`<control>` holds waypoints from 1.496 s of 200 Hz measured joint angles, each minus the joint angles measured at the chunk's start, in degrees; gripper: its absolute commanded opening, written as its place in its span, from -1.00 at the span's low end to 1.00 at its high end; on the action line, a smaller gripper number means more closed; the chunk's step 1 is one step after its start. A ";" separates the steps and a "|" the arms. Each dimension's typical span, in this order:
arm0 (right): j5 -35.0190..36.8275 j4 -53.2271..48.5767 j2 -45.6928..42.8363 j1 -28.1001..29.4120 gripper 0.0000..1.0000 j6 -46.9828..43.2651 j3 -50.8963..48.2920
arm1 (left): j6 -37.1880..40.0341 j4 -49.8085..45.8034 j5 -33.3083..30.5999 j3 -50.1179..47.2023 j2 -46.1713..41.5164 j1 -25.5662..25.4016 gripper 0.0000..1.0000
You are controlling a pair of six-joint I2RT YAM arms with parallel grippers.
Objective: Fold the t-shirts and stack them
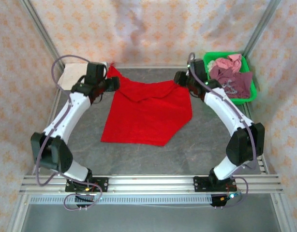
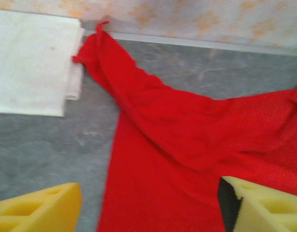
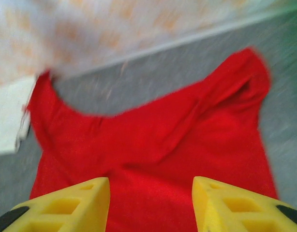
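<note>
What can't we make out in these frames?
- Top view: maroon and pink t-shirts heaped in green basket; count unclear.
- Left wrist: cream-white t-shirt cut off by left edge.
- Right wrist: motion blur smears edges of red t-shirt.

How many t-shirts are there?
4: a red t-shirt spread mid-table, a folded cream-white t-shirt at the far-left corner, and a maroon t-shirt and a pink t-shirt heaped in the green basket, far right. More may hide underneath.
</note>
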 measured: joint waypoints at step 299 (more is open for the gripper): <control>-16.96 -9.79 8.07 22.16 -0.18 3.06 -4.13 | -17.94 8.44 -8.04 -28.68 -8.39 13.07 0.25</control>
